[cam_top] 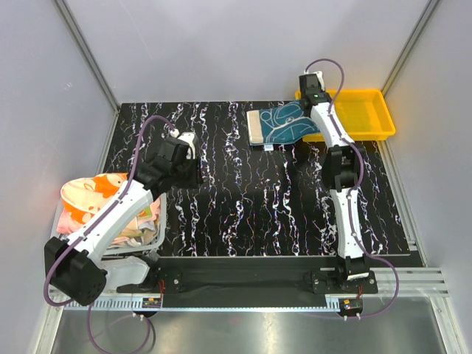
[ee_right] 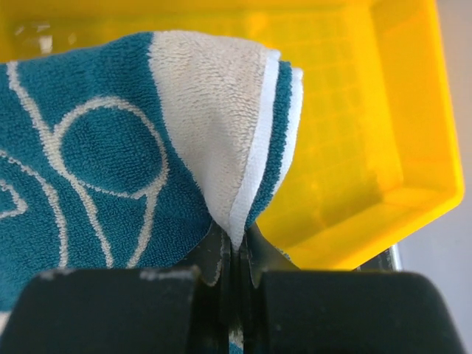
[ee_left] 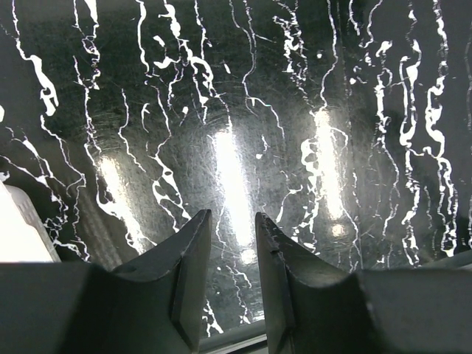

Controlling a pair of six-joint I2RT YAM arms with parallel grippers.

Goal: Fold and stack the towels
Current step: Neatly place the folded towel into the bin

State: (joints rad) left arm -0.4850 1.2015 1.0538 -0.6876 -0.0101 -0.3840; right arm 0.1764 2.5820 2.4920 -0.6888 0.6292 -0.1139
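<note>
Clearly the teal towel [ee_right: 88, 147] is a light, soft thing: looped terry that sags and creases where it is taken and has no stiffness of its own. It will not slip easily, since the pile gives the fingers something to bite on, but it will droop and unfold from any side left unsupported. A doubled edge or corner looks like the best place to hold it, so that both layers come along together (a grip on one layer would let the fold fall open).

That is about where the right gripper [ee_right: 234, 247] has it. Its jaws are pressed together on a pinch of the cream border, and the wrist view shows at least two layers gathered into the bite. From there the cloth fans up and away to the left of the fingers.

From above, the towel stretches leftward from the gripper over the far part of the table [cam_top: 236, 192], just beside the yellow tray [cam_top: 369, 110]. A shadow lies under it, so I judge it at least partly lifted. Whether its far end touches the table I cannot tell.

The left gripper [ee_left: 230, 243] hangs well apart over bare tabletop, jaws spread a little with nothing between them. More towels [cam_top: 96, 199] sit heaped in the white basket [cam_top: 158, 236] beside that arm.
</note>
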